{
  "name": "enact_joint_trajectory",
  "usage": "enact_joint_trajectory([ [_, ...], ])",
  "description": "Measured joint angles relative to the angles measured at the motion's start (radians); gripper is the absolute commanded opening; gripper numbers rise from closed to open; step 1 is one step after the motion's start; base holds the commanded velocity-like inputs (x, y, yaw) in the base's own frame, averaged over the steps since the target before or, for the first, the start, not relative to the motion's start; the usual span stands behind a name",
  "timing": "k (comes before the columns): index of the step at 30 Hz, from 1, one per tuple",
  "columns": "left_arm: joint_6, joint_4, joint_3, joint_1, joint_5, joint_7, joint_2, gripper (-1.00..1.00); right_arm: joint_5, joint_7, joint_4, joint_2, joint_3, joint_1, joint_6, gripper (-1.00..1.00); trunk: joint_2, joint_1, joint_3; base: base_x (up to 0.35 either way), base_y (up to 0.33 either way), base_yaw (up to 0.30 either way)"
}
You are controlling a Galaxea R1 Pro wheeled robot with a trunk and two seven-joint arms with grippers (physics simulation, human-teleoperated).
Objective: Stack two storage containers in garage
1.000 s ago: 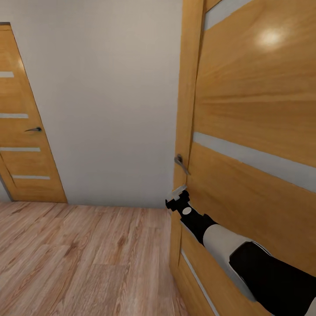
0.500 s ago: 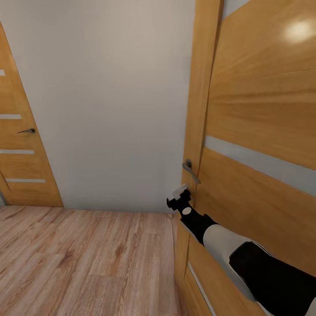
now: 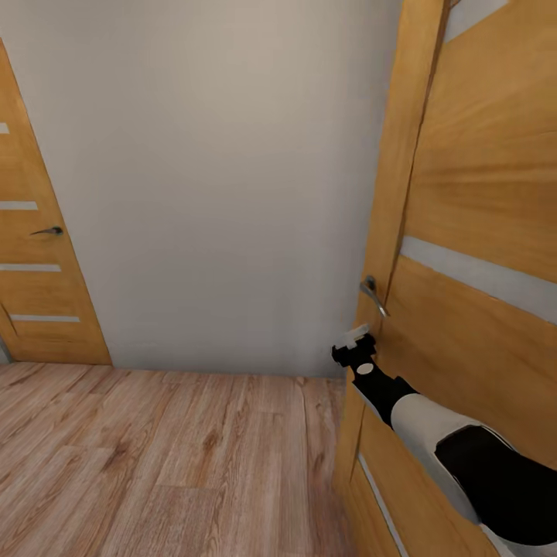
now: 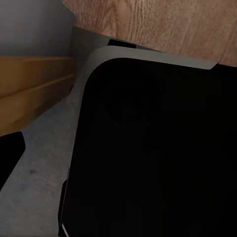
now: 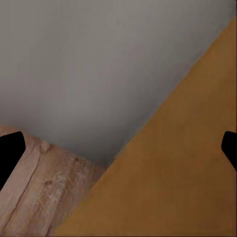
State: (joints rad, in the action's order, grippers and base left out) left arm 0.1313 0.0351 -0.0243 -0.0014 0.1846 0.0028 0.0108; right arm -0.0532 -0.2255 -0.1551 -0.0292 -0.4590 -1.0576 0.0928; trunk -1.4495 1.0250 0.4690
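Neither storage container is in view; I am in a hallway with a light wood plank floor (image 3: 155, 456). My right gripper (image 3: 354, 344) is stretched forward against the edge of a wood door (image 3: 480, 232), just below its metal lever handle (image 3: 372, 292). In the right wrist view the right gripper (image 5: 118, 148) is open, its dark fingertips (image 5: 9, 153) at the frame's two sides with nothing between them, facing the door's face and the grey wall. In the left wrist view one dark fingertip (image 4: 10, 158) hangs beside my own black body (image 4: 158, 148).
A plain pale grey wall (image 3: 216, 178) closes the hallway straight ahead. A second wood door (image 3: 39, 263) with a lever handle stands shut at the far left. The plank floor stretches between the two doors.
The near door's edge and handle have swung to the right, and my right arm has moved right with them. The camera shifted a little at first, then held still.
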Motion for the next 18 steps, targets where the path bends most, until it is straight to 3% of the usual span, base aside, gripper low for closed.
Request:
enact_joint_trajectory([
  [6, 0.0, 0.0, 0.0, 0.0, 0.0, 0.0, 0.0, 1.0, 0.0, 0.004, 0.0, 0.058, 0.008, 0.0, -0.002, 1.0, 0.0, 0.0, 0.0, 0.0, 0.0, 0.0],
  [7, 0.0, 0.0, 0.0, 0.0, -0.001, 0.0, 0.0, 1.0, 0.0, 0.0, 0.001, 0.065, 0.026, 0.0, -0.002, 1.0, 0.0, 0.0, 0.0, 0.0, 0.0, 0.0],
  [13, 0.0, 0.0, 0.0, 0.0, -0.001, 0.0, 0.0, 1.0, 0.0, 0.003, 0.0, 0.121, 0.023, 0.0, -0.002, 1.0, 0.0, 0.0, 0.0, 0.0, 0.0, 0.0],
  [15, 0.0, 0.0, 0.0, 0.0, -0.001, 0.0, 0.0, 1.0, 0.0, -0.002, 0.001, 0.137, 0.058, 0.0, -0.002, 1.0, 0.0, 0.0, 0.0, 0.0, 0.0, 0.0],
  [18, 0.0, 0.0, 0.0, 0.0, -0.001, 0.0, 0.0, 1.0, 0.0, 0.0, 0.0, 0.158, 0.078, 0.0, -0.003, 1.0, 0.0, 0.0, 0.0, 0.0, 0.0, 0.0],
])
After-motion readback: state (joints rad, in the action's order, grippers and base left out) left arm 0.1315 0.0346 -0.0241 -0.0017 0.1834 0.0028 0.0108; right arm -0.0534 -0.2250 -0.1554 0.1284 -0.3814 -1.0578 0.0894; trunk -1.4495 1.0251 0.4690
